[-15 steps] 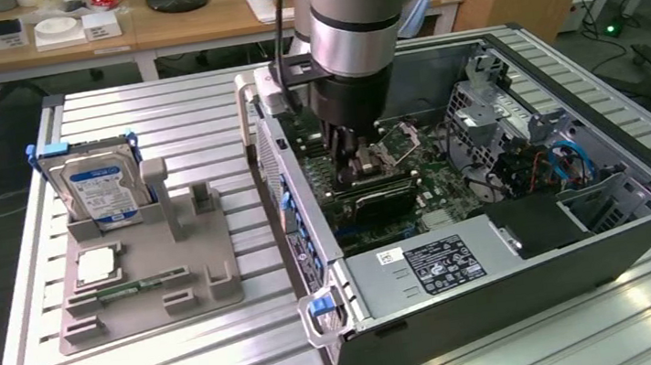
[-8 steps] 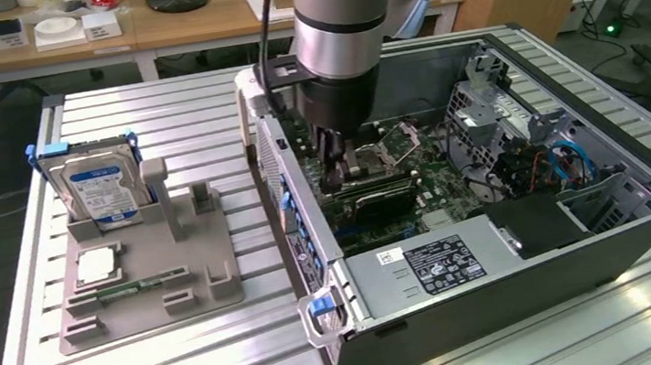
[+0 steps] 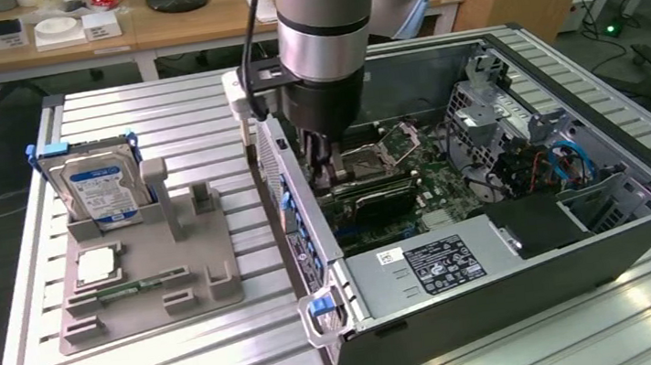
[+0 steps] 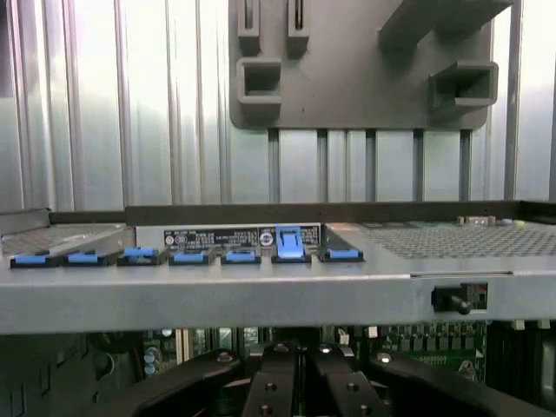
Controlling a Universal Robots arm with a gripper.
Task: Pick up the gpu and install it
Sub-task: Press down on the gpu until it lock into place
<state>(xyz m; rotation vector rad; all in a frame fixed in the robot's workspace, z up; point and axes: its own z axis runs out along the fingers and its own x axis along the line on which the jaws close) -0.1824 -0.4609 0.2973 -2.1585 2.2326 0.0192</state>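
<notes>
No wording can be read with certainty. The hard drive (image 3: 103, 194) carries a blue and white label, print illegible. The power supply (image 3: 434, 267) bears a black label with white print, illegible. A black strip label (image 4: 217, 237) sits on the case rail (image 4: 261, 291), characters unreadable.

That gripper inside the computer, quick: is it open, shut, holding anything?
Gripper: shut, down inside the computer case over the gpu; whether it grips it cannot be told.

Arm (image 3: 327, 35) over open computer case (image 3: 626, 231), gpu (image 3: 382, 197) seated
</notes>
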